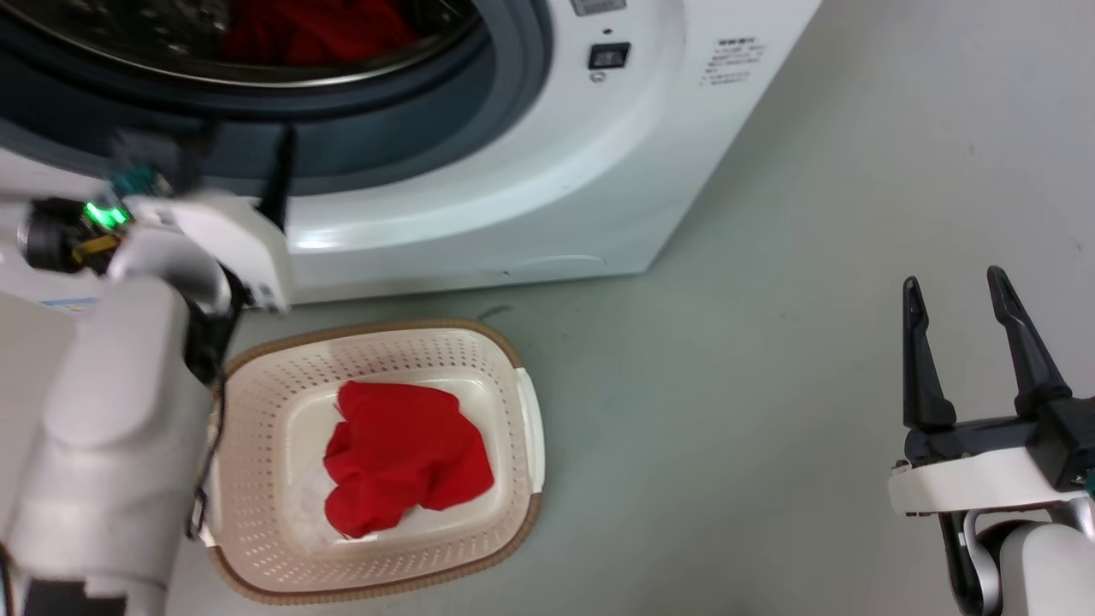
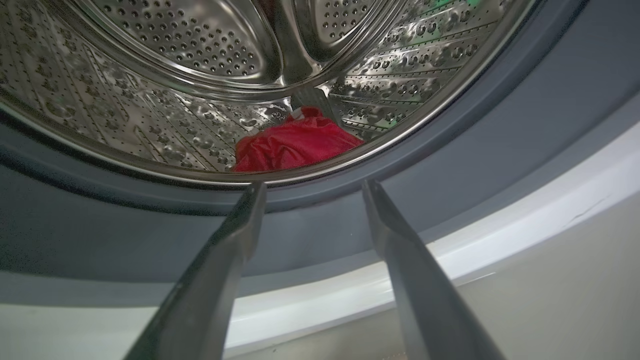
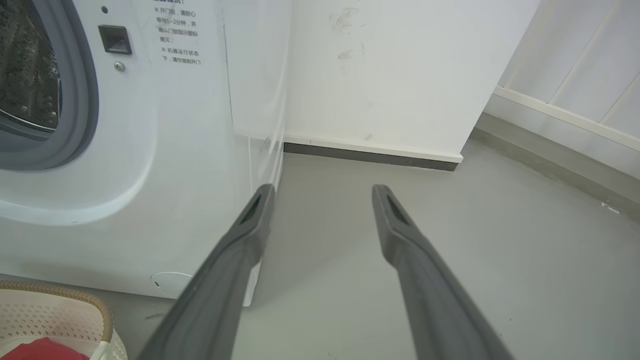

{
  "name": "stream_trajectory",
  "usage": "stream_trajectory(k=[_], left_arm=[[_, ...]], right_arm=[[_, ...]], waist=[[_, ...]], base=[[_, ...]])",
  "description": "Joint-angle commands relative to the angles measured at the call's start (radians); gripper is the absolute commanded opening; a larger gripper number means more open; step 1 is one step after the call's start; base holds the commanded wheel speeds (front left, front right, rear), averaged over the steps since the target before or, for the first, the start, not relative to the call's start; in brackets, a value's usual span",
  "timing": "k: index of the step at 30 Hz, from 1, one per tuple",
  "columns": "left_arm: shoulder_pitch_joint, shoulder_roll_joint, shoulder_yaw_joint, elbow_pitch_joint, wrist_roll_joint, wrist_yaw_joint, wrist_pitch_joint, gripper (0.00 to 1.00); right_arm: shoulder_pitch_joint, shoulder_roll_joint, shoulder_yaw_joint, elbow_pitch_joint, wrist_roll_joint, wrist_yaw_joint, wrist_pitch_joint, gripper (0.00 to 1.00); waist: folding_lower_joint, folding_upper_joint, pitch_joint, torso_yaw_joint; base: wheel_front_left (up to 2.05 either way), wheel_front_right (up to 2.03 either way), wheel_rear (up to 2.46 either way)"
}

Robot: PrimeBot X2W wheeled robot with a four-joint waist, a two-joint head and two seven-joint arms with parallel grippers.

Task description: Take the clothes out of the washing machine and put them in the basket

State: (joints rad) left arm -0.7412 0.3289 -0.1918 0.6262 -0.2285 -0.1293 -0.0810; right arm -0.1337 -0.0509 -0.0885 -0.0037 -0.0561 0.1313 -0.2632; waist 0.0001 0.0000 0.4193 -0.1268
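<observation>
Left gripper (image 2: pixel 312 184) is spread wide and holds nothing, tips level with the lower edge of the washing machine (image 1: pixel 547 171) door ring (image 2: pixel 450 150); we can't tell if they touch it. One red garment (image 2: pixel 295 145) lies low in the drum (image 2: pixel 200 50), just behind the steel lip. We see a second red garment (image 1: pixel 406 453) in the basket (image 1: pixel 257 402), which sits on the floor (image 1: pixel 770 385) near the machine's front edge. Right gripper (image 1: pixel 954 278) is also spread and holds nothing, over floor well right of the basket.

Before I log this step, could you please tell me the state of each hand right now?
Left hand: open, holding nothing, pointed at the washing machine.
Right hand: open, holding nothing.
</observation>
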Motion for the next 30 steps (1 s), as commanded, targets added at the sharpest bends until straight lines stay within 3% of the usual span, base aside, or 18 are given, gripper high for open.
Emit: stream_trajectory(k=[1, 14, 22, 30], left_arm=[[-0.084, 0.024, -0.007, 0.042, -0.04, 0.0, 0.054, 1.0], [-0.487, 0.167, -0.084, 0.232, -0.121, 0.0, 0.264, 1.0], [-0.679, 0.237, -0.143, 0.318, -0.163, 0.0, 0.38, 1.0], [-0.792, 0.291, -0.193, 0.405, -0.137, 0.0, 0.485, 1.0]], right_arm=[[-0.019, 0.001, 0.005, -0.009, 0.007, -0.001, -0.002, 1.0], [-0.064, 0.002, 0.074, -0.054, 0.069, -0.001, -0.002, 1.0], [-0.063, 0.002, 0.134, -0.053, 0.104, -0.001, -0.002, 1.0], [-0.048, 0.002, 0.182, -0.066, 0.121, -0.001, -0.002, 1.0]], waist=[[-0.0001, 0.0, 0.067, -0.053], [-0.0001, 0.0, 0.259, -0.167], [-0.0001, 0.0, 0.313, -0.248], [-0.0001, 0.0, 0.348, -0.311]], base=[[0.0, 0.0, 0.0], [0.0, 0.0, 0.0], [0.0, 0.0, 0.0], [0.0, 0.0, 0.0]])
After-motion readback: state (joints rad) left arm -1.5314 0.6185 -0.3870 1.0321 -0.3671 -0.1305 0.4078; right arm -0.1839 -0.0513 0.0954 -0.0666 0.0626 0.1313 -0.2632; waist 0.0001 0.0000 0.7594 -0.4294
